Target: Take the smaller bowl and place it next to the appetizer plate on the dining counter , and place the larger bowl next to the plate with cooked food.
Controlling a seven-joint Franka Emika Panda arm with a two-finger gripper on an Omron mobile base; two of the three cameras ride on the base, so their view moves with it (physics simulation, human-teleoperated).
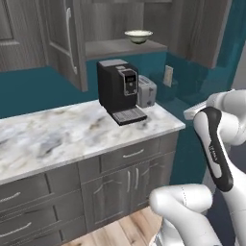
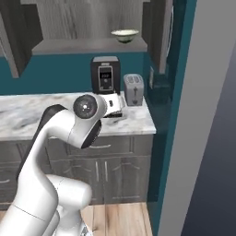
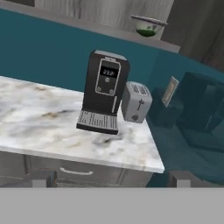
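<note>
My gripper is hanging spread wide and carrying nothing, its two dark tips poking up at the near edge of the hand view. Just ahead of the tips and below them, the worktop is running off to one side. Further out on it, a black coffee machine is standing with a silver toaster just beside it, the two nearly touching. Well beyond and above both, a bowl is sitting alone on the open cabinet shelf; in the base views it is looking pale and small, so I am taking it for the smaller bowl, though the hand view is tinting it green. I am judging the reach not yet begun. The risk from here: rising straight toward the shelf, my arm could be clipping the coffee machine or the open cabinet door, and a poor pinch on that thin rim could be tipping the bowl off the ledge.
</note>
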